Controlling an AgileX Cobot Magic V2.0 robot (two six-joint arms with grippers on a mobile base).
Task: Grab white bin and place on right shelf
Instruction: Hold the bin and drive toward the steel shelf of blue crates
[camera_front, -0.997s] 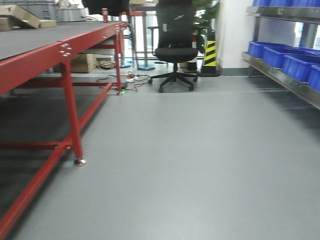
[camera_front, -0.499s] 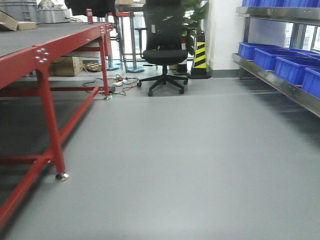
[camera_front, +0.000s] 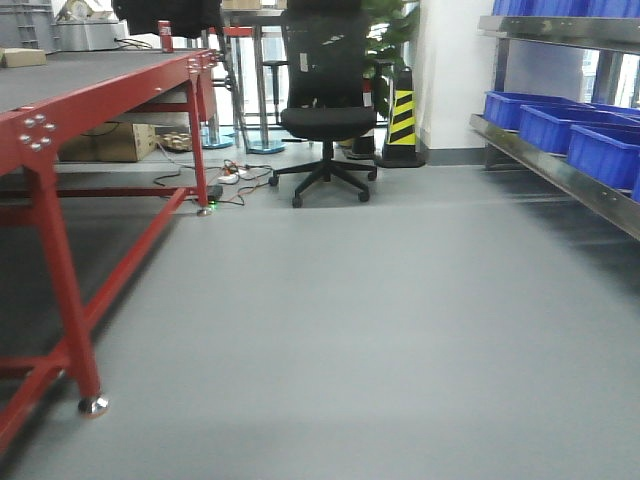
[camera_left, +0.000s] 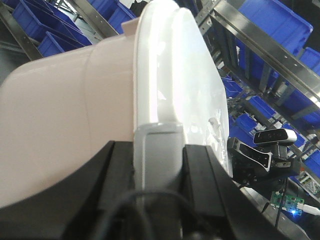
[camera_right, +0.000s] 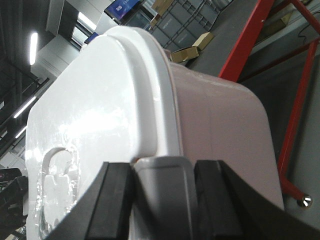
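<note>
I carry the white bin (camera_left: 65, 125) between both arms; the front view does not show it. My left gripper (camera_left: 159, 152) is shut on the grey handle clasp (camera_left: 159, 142) at one end of the white lid (camera_left: 170, 70). At the other end of the white bin (camera_right: 220, 125), my right gripper (camera_right: 164, 172) is shut on that end's grey clasp (camera_right: 164, 175). The right shelf (camera_front: 550, 165) is a steel rack along the right side of the aisle, and its steel rails (camera_left: 260, 55) also run behind the bin in the left wrist view.
Blue crates (camera_front: 545, 115) sit on the rack. A red-framed table (camera_front: 60, 120) runs along the left, its foot (camera_front: 93, 405) close by. A black office chair (camera_front: 325, 120), a striped cone (camera_front: 402, 115) and floor cables (camera_front: 235, 180) stand ahead on the grey floor.
The front view has advanced along the aisle: the red table leg has slid left and nearer, and the chair and rack look slightly closer.
</note>
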